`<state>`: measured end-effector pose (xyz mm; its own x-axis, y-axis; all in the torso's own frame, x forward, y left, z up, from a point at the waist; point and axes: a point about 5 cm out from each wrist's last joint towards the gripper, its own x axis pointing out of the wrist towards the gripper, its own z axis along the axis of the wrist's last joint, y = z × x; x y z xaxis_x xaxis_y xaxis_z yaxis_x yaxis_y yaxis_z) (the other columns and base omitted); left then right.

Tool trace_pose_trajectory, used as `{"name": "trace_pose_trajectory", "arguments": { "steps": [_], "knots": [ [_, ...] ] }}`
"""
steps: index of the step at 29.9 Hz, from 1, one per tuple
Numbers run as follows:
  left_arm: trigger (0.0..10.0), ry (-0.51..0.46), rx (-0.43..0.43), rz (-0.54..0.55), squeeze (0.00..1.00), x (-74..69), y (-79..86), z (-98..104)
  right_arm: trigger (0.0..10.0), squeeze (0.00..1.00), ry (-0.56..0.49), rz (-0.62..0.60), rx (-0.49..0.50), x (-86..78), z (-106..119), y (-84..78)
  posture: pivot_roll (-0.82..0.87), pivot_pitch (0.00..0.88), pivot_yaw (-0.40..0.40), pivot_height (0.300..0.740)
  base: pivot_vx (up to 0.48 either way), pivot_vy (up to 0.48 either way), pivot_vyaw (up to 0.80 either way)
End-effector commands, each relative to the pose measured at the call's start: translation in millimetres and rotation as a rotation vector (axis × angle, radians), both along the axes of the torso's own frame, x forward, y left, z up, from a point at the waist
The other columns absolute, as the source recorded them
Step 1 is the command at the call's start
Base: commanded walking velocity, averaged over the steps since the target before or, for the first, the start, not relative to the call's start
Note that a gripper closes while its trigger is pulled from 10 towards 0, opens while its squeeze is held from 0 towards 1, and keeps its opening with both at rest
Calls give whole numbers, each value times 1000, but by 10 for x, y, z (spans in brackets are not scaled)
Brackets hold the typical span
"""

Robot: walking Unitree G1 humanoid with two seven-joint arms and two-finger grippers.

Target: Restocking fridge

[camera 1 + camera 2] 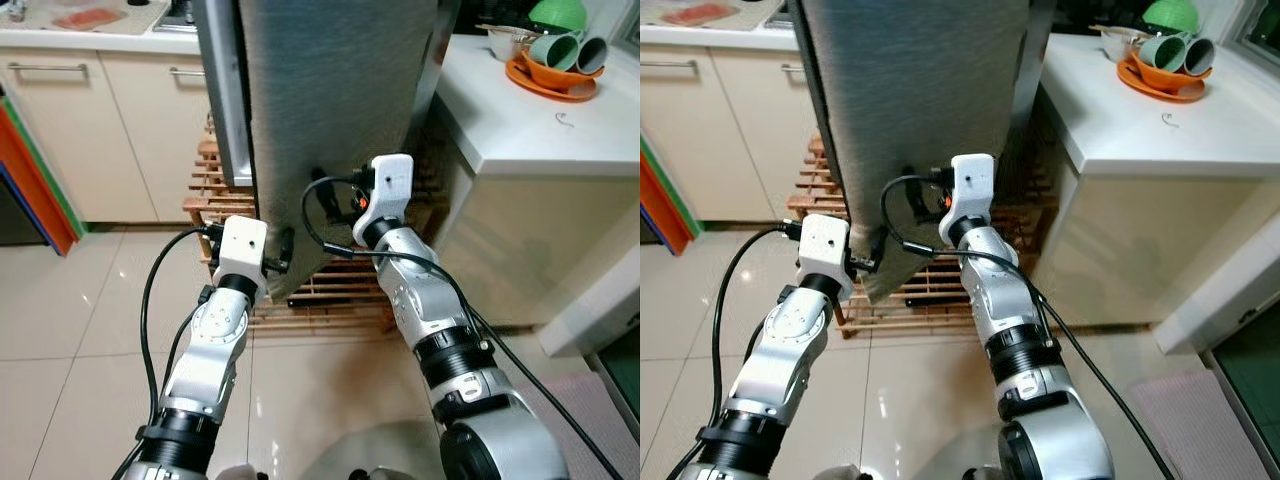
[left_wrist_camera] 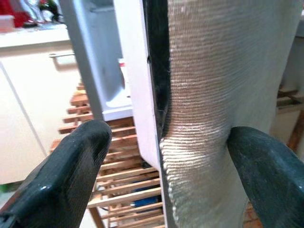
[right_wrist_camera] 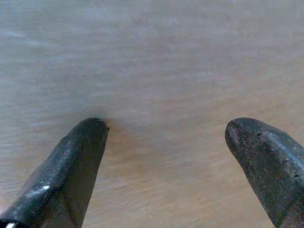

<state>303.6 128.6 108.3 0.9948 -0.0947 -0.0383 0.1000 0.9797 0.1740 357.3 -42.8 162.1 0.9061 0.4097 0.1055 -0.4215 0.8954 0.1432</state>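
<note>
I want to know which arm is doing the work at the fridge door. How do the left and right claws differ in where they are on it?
The left claw straddles the door edge, one finger on each side, low down; the right claw faces the door's flat grey front. The left sits lower and nearer the edge; the right sits higher, further across the panel. Both are open and up against the door.

No readable text, label, brand or number appears anywhere.
</note>
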Motion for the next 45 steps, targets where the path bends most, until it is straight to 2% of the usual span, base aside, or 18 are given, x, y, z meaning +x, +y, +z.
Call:
{"name": "trace_pose_trajectory", "arguments": {
  "steps": [1,3,5,7,8,9,10,15,18,21,26,31,34,35,36,40,44,45],
  "knots": [
    [10000,-4,12,22,0,3,8,12,10000,0,-4,13,25,16,62,63,64,0,-60,740,0,0,0],
    [10000,-18,24,93,0,-30,110,4,10000,0,-5,16,23,17,64,58,72,0,-65,740,0,0,0],
    [10000,-18,24,93,0,-30,110,4,10000,0,-5,16,23,17,64,58,72,0,-65,740,0,0,0],
    [10000,-22,71,204,0,-332,616,-118,10000,0,9,32,11,-21,7,20,90,0,-80,740,0,0,0],
    [10000,-16,95,231,0,-487,802,-155,10000,0,17,37,6,-42,-23,-14,102,0,-86,740,0,0,0],
    [10000,-14,111,242,0,-605,905,-165,10000,0,22,40,3,-63,-43,-52,111,10,-94,740,0,0,0],
    [10000,-12,116,243,0,-655,935,-167,10000,0,24,42,2,-74,-51,-75,111,10,-94,740,0,0,0],
    [10000,-22,51,205,0,-734,843,-131,10000,0,38,42,-1,-152,-104,-215,121,31,-108,740,0,0,0],
    [10000,-41,37,146,0,-672,612,-85,10000,0,57,56,-3,-186,-161,-219,121,35,-108,740,0,0,0],
    [10000,-41,12,109,0,-633,500,-50,10000,0,54,77,-2,-141,-114,-128,125,44,-105,740,0,0,0],
    [10000,-50,-14,116,0,-618,495,-4,10000,0,35,110,13,-74,11,-11,133,52,-109,740,0,0,0],
    [10000,-56,11,119,0,-683,497,-37,10000,0,21,169,13,-19,120,161,140,56,-115,740,0,0,0],
    [10000,-69,28,115,0,-772,494,-55,10000,0,18,215,3,22,169,329,160,70,-134,740,0,0,0],
    [10000,-73,18,97,0,-798,475,-49,10000,0,21,250,0,39,201,446,167,76,-138,740,0,0,0],
    [10000,-73,18,97,0,-798,475,-49,10000,0,21,250,0,39,201,446,167,76,-138,740,0,0,0],
    [10000,-148,24,-51,0,-795,298,94,10000,0,28,312,-38,62,282,727,182,84,-145,740,0,0,0],
    [10000,-179,144,-249,0,-887,121,62,10000,0,-3,361,-136,16,366,1016,240,113,-171,740,0,0,0],
    [10000,-179,144,-249,0,-887,121,62,10000,0,-3,361,-136,16,366,1016,240,113,-171,740,0,0,0]
  ]
}}
